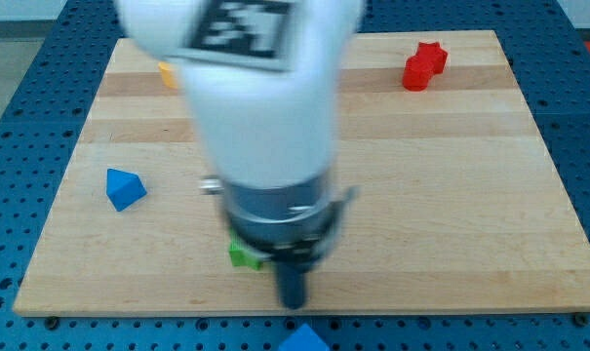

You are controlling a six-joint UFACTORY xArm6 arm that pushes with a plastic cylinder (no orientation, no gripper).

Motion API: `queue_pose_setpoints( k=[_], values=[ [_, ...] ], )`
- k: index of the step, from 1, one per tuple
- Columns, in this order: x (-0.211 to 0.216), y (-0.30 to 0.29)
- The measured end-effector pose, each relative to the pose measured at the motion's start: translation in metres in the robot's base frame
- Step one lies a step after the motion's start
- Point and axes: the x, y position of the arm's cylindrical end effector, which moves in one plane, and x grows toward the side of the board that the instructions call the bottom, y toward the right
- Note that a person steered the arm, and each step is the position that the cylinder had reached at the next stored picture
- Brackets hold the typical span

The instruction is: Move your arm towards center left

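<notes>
- While my tip (293, 300) rests near the board's bottom edge, it has no pincer, so it grasps nothing.
- Green block (243, 255) sits just left of it, contact unclear.

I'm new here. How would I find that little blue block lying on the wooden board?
Start at the pale wooden board and go to its left edge, about midway down. There lies the blue pyramid-shaped block, alone, left of the big white arm. My tip is far off at the bottom edge, by a small green block. This is the only blue piece on the wood.
</notes>
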Motion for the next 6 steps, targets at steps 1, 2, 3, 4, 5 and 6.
queue_pose_setpoints(
  k=[1,2,3,4,5,6],
  values=[
    [-0.026,0.073],
    [-0.067,0.044],
    [-0.129,-0.036],
    [-0.173,-0.156],
    [-0.190,-0.252],
    [-0.164,-0.246]
  ],
)
